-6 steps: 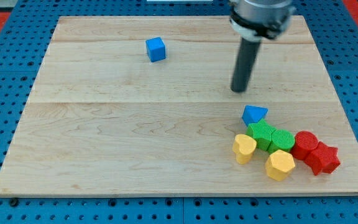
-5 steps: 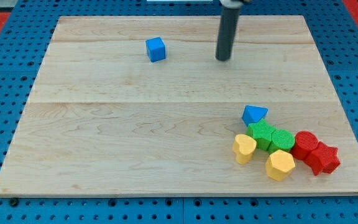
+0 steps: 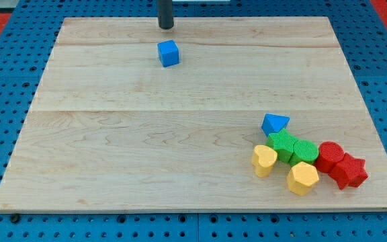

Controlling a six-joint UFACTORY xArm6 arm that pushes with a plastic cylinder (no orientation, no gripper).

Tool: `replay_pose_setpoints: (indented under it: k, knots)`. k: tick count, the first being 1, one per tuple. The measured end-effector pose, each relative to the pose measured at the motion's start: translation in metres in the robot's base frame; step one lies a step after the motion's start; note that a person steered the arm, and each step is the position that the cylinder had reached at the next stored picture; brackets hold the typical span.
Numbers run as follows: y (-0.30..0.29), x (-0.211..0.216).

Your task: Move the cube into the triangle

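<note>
A blue cube point(image 3: 168, 53) sits on the wooden board point(image 3: 146, 148) near the view's top, left of centre. A blue triangle point(image 3: 275, 124) lies far off at the lower right, at the top of a cluster of blocks. My tip point(image 3: 166, 27) is at the view's top edge of the board, just above the cube and apart from it by a small gap.
Below the triangle sit two green blocks point(image 3: 293, 148), a yellow heart-like block point(image 3: 264, 160), a yellow hexagon point(image 3: 303, 178), a red round block point(image 3: 330, 156) and a red star point(image 3: 349, 171), all touching in one cluster.
My tip has moved from above the triangle up and to the view's left, ending just above the blue cube. No block has moved.
</note>
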State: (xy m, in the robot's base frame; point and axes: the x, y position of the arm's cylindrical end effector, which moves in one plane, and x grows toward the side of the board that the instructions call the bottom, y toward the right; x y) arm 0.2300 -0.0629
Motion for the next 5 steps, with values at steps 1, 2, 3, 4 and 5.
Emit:
replay_pose_setpoints:
  k: [1,2,3,4,5]
  knots:
    - [0.000,0.054]
    - [0.000,0.113]
    - [0.015,0.164]
    - [0.058,0.195]
    - [0.058,0.171]
